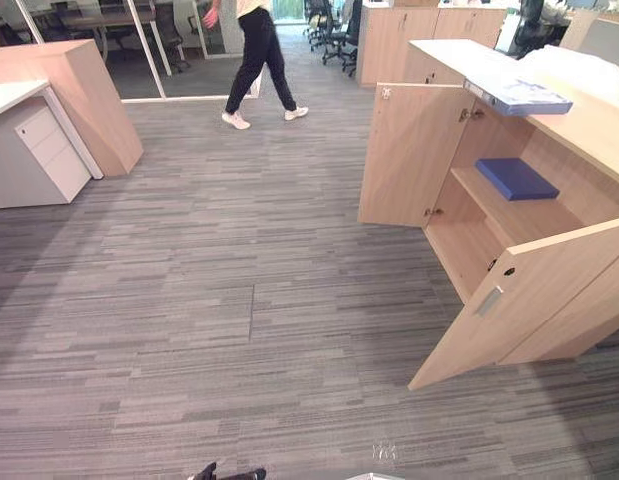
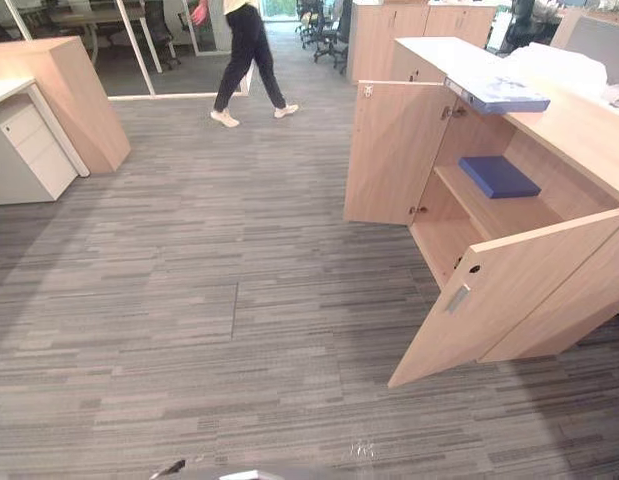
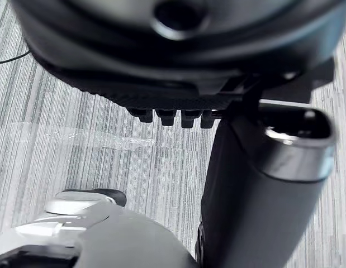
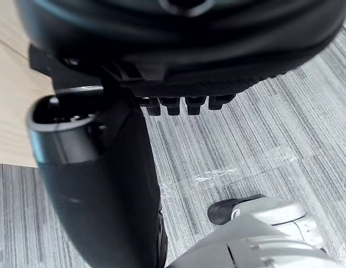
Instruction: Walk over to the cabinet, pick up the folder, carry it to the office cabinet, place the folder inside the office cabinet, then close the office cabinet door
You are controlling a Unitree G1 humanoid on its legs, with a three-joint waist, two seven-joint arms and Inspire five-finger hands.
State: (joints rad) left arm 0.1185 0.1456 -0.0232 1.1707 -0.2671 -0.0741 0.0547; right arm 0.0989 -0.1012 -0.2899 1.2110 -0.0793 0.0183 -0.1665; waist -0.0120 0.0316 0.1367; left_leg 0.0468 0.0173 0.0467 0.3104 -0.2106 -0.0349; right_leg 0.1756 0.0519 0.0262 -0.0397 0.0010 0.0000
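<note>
The left hand (image 3: 161,92) hangs low at the robot's side, pointed down at the grey carpet (image 3: 77,128); its fingers (image 3: 167,116) show as a short, relaxed row under the palm, its thumb (image 3: 262,190) stands free of them, and nothing lies between. The right hand (image 4: 189,84) hangs the same way, fingers (image 4: 186,103) loose, thumb (image 4: 100,190) apart, holding nothing; a pale wooden panel (image 4: 10,100) shows beside it, though I cannot tell which piece of furniture it belongs to. Both arms look lowered for standing or walking rather than reaching.

Further out, the office cabinet (image 1: 589,130) stands to the robot's right, well apart from both hands. Its near door (image 1: 519,300) is swung out toward the robot and its far door (image 1: 414,155) is swung wide the other way, so the shelves are exposed. A blue folder (image 1: 516,178) lies flat on the middle shelf, inside the cabinet; a blue-and-white binder (image 1: 519,97) rests on the cabinet top, overhanging the opening.

If the shelved folder is the task's own, the placing looks done and only the doors remain; closing them would mean stepping nearer and pushing the near door first. A person (image 1: 259,60) walks across the far end of the room, well clear.
</note>
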